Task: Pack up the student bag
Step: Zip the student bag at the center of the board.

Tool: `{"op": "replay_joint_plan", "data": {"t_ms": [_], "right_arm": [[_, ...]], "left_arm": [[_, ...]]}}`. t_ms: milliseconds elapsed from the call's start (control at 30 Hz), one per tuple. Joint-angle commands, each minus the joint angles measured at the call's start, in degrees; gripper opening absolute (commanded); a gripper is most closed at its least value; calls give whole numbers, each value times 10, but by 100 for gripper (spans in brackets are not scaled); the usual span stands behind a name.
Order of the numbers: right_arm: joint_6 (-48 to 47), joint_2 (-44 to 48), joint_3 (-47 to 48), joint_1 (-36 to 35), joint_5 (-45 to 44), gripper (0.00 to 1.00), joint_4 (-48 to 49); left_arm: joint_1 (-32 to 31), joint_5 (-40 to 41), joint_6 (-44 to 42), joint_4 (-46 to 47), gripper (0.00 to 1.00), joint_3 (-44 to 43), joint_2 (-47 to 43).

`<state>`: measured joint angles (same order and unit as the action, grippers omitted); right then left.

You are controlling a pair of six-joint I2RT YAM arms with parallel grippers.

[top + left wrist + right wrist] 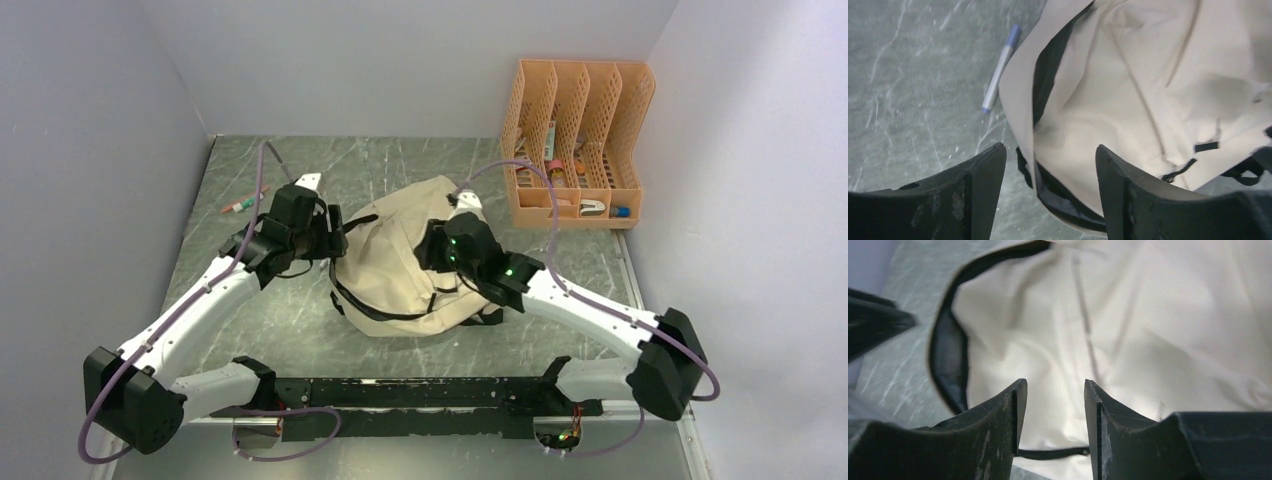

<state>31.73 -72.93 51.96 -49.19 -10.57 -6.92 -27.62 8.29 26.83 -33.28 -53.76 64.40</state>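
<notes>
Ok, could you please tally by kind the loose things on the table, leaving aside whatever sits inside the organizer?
beige bag: 1
orange file organizer: 1
pens: 2, a reddish pen left of the bag and a blue-capped pen beside the bag's edge
Total: 4

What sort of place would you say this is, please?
Likely a robot test cell: plain pale walls box in a marbled green tabletop, a left arm and right arm are bolted at its near edge, and a beige backpack and orange file organizer look staged.
</notes>
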Motion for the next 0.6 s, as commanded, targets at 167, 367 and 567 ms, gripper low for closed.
{"op": "replay_joint_plan", "data": {"t_ms": [167, 367, 567], "right_arm": [[280, 128, -116, 2, -167, 52, -180], [362, 188, -190, 3, -154, 52, -177], [403, 193, -206, 2, -139, 52, -208]], "left_arm": [[-119, -125, -109, 138, 76, -33, 16], [-230, -157, -101, 236, 73, 14, 68], [-281, -134, -71, 261, 71, 22, 128]]}}
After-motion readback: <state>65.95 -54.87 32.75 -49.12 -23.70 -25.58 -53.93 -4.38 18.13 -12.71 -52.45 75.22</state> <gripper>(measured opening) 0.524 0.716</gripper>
